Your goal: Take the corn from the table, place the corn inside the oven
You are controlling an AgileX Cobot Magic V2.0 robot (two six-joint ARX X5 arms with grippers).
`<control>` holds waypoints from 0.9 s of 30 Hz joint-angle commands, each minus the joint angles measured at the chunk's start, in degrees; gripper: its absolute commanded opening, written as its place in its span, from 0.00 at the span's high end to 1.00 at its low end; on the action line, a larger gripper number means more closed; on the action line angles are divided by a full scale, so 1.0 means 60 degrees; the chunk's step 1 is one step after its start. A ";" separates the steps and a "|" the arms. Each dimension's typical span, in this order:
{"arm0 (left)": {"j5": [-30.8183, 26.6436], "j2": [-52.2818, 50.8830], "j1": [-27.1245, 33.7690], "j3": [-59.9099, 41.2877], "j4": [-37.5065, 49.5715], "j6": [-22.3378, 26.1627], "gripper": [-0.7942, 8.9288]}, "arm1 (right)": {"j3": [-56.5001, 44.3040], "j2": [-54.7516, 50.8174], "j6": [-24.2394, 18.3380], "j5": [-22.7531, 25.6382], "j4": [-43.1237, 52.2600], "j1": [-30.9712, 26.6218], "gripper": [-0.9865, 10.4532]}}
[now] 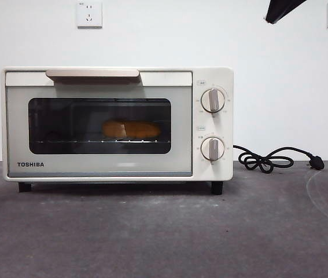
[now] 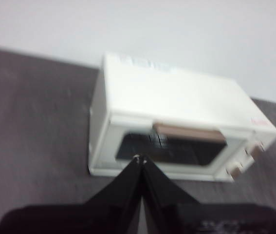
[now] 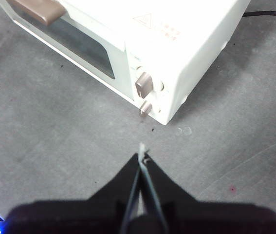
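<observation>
Plain white wall [image 1: 164, 35], two sockets [image 1: 89, 14], seemingly even light.

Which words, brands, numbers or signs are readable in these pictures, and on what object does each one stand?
"TOSHIBA": on the door frame of the oven, lower left corner, front view.
Small labels above the two knobs: too small to read.
Dial marks around the knobs: too small to read.
Triangle warning sign with red text on the oven's top, right wrist view: too blurred to read.

The corn [image 1: 131, 130] shows only dimly through the oven [image 1: 117, 124] door's dark glass; the left wrist view is blurred throughout.
</observation>
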 commanded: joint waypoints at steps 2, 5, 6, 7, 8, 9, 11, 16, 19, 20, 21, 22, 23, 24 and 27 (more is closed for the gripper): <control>-0.0022 0.0229 -0.0025 -0.0069 -0.0572 -0.0015 0.92 | 0.0007 0.0007 0.0095 0.0044 0.0062 0.0000 0.92; -0.0004 0.0627 -0.0025 -0.0069 -0.0674 -0.0015 0.92 | 0.0007 0.0007 0.0095 0.0044 0.0058 0.0000 0.92; -0.0004 0.0776 -0.0025 -0.0069 -0.0674 -0.0015 0.92 | 0.0007 0.0007 0.0095 0.0044 0.0062 0.0000 0.92; -0.0007 0.0947 -0.0025 -0.0069 -0.0674 -0.0015 0.92 | 0.0007 0.0007 0.0098 0.0044 0.0062 0.0000 0.92; -0.0007 0.1096 -0.0025 -0.0069 -0.0674 -0.0015 0.92 | 0.0007 0.0007 0.0098 0.0044 0.0062 0.0000 0.92; -0.0007 0.1300 -0.0025 -0.0069 -0.0674 -0.0015 0.92 | 0.0007 0.0007 0.0095 0.0044 0.0062 0.0000 0.92; -0.0011 0.1752 -0.0025 -0.0069 -0.0674 -0.0015 0.92 | 0.0007 0.0007 0.0098 0.0044 0.0062 0.0000 0.92; -0.0444 0.1942 -0.0332 -0.0069 -0.0656 -0.0015 0.92 | 0.0007 0.0007 0.0095 0.0044 0.0062 0.0000 0.92; -0.0951 0.1439 -0.0703 -0.0069 -0.0466 0.0204 0.92 | 0.0007 0.0007 0.0095 0.0040 0.0066 0.0000 0.92; -0.1049 0.1239 -0.0882 -0.0069 -0.0280 0.0193 0.92 | 0.0007 0.0007 0.0095 0.0044 0.0066 0.0000 0.92; -0.1049 0.1060 -0.1053 -0.0069 -0.0153 0.0200 0.92 | 0.0007 0.0007 0.0098 0.0044 0.0066 0.0000 0.92; -0.1056 0.0856 -0.1264 -0.0069 -0.0025 0.0204 0.92 | 0.0007 0.0007 0.0098 0.0044 0.0066 0.0000 0.92; -0.1045 0.0692 -0.1446 -0.0069 0.0091 0.0200 0.92 | 0.0007 0.0007 0.0098 0.0047 0.0066 0.0000 0.92; -0.1005 0.0506 -0.1657 -0.0073 0.0204 0.0204 0.92 | 0.0007 0.0007 0.0098 0.0044 0.0062 0.0000 0.92; -0.1005 0.0004 -0.2102 -0.0073 0.0259 0.0204 0.92 | 0.0007 0.0007 0.0098 0.0044 0.0062 0.0000 0.92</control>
